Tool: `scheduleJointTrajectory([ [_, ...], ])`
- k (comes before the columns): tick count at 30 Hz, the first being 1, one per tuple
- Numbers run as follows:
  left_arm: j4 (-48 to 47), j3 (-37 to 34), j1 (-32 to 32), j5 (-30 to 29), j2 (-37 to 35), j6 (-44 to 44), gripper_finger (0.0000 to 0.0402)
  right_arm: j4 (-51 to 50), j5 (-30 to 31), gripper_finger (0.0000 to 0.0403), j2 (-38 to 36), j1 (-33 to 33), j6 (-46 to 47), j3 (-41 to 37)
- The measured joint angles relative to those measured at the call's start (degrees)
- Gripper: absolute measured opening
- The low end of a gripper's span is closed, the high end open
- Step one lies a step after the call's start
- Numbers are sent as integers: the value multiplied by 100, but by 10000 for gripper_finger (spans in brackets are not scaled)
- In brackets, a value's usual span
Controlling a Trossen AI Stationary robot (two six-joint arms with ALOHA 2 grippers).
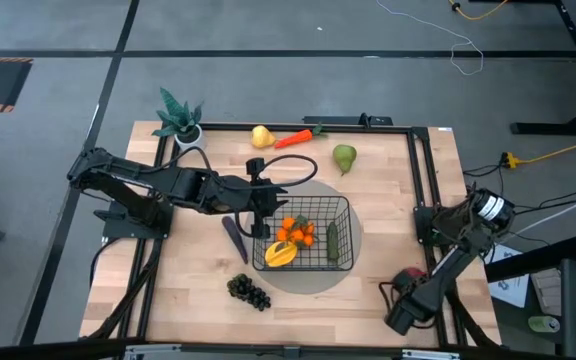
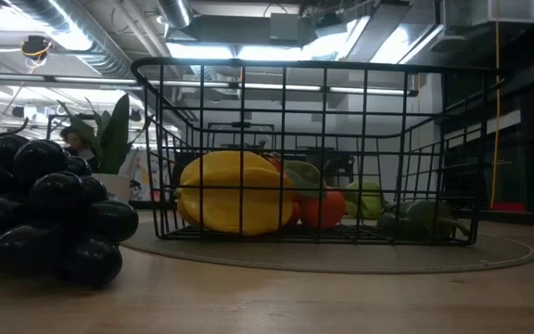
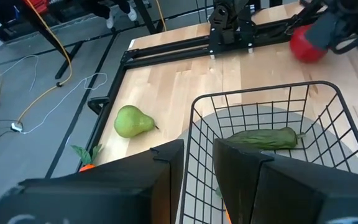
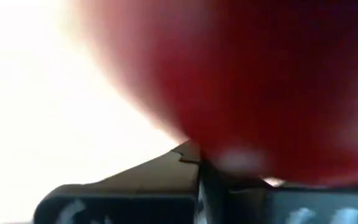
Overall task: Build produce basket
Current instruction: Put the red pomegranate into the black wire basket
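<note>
The black wire basket (image 1: 304, 236) stands on a round grey mat (image 1: 353, 278) at mid-table. It holds a yellow starfruit (image 1: 280, 254), oranges (image 1: 299, 230) and a green cucumber (image 1: 334, 240). My left gripper (image 1: 261, 226) is above the basket's left side, slightly open. Around the basket lie a yellow pear (image 1: 261, 136), a carrot (image 1: 296, 138), a green pear (image 1: 344, 158), an eggplant (image 1: 234, 240) and dark grapes (image 1: 249, 290). My right gripper (image 1: 405, 290) is shut near the right front corner, with the red apple (image 1: 414, 273) right at its tips. My left gripper hangs well above the basket's rim (image 3: 188, 134). The fingers come from the table's left, slanting down. The basket stands upright on the mat. Whether my right gripper touches the apple (image 4: 247, 81) I cannot tell.
A small potted plant (image 1: 180, 120) stands at the far left corner. A black metal frame (image 1: 423, 170) runs round the tabletop. In the low view the grapes (image 2: 49, 218) lie near the front edge, to the left of the basket (image 2: 313, 153).
</note>
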Motion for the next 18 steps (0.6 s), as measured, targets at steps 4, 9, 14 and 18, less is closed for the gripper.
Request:
scheduleJointTrajectory([
  [4,1,0,-2,1,0,-1,76,-18,1072,0,0,-233,-461,-5],
  [9,2,0,-2,1,0,-1,76,-118,2434,0,-2,-613,-1050,-1],
  [14,2,0,-2,1,0,-3,76,-515,3354,0,-2,-981,-1693,118],
  [18,2,0,-2,1,0,-5,76,-765,3848,0,-151,-1132,-2267,450],
])
